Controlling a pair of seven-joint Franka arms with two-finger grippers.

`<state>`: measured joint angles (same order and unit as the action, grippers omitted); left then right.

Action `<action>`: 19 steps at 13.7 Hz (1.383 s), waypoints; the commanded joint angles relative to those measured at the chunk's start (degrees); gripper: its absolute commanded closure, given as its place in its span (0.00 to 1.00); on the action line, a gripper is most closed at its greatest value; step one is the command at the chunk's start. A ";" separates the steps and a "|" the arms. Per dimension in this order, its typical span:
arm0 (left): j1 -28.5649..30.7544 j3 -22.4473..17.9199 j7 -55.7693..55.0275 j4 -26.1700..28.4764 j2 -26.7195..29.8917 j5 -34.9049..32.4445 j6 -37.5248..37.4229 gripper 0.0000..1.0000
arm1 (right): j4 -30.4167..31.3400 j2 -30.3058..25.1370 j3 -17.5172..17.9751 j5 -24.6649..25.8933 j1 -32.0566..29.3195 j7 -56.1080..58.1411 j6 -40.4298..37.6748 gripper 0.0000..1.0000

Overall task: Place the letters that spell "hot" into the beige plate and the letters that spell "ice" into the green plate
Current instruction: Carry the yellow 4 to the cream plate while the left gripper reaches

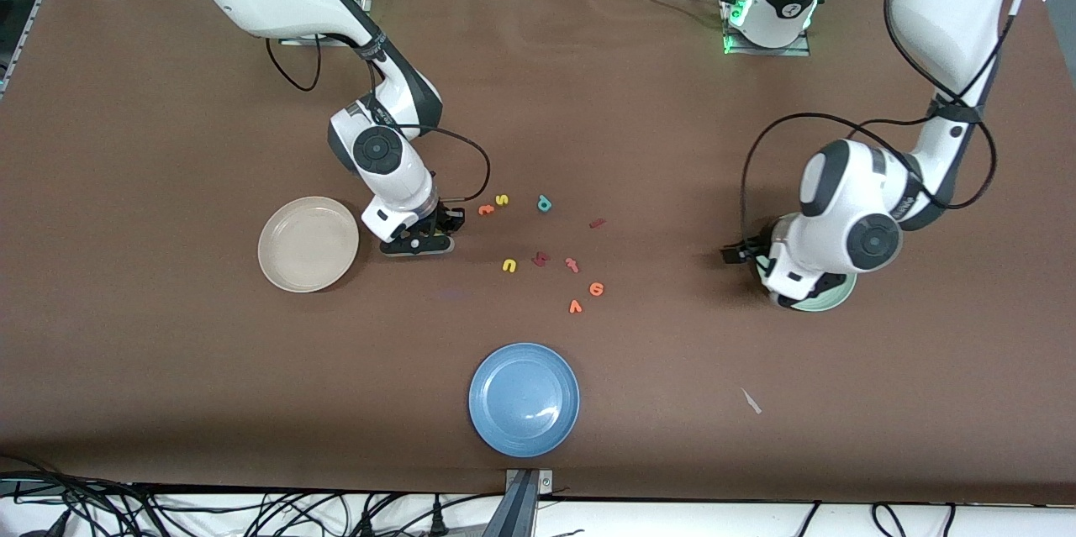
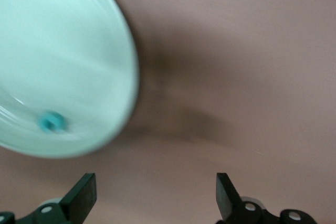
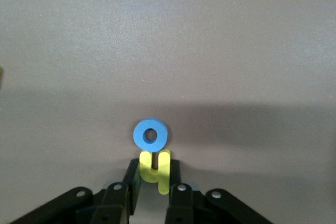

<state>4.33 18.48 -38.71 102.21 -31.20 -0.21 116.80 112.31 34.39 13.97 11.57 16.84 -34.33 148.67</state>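
Yellow h (image 3: 155, 167), a small foam letter, is pinched between the closed fingers of the right gripper (image 3: 155, 179) low at the table, beside the beige plate (image 1: 308, 244); the blue o (image 3: 150, 135) is touching it. The left gripper (image 2: 156, 195) is held wide open and empty beside the green plate (image 2: 68, 51), where a teal c (image 2: 52, 122) is seen. Bare brown table (image 1: 210, 369) is left around both plates.

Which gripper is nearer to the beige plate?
The right. The right gripper is down at the table just beside the beige plate; the left gripper is over the green plate at the left arm's end.
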 commanded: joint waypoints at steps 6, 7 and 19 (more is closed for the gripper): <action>-2.75 10.77 -24.82 5.36 0.88 -1.45 7.89 0.00 | -0.17 -8.54 -0.79 -3.81 -4.35 11.35 -12.42 0.91; -3.70 12.01 -27.36 6.59 0.62 -1.89 11.31 0.00 | -0.08 -9.25 -1.05 -5.40 -5.93 15.91 -13.31 0.91; -14.43 10.61 -45.41 4.32 -9.58 -22.55 25.41 0.02 | 3.44 -11.71 -8.96 -6.03 -13.06 42.77 -15.52 0.18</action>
<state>-8.89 29.47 -82.98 108.17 -40.62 -20.75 142.59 114.18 24.53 4.67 6.82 3.78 7.08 132.77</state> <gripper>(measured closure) 0.018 0.555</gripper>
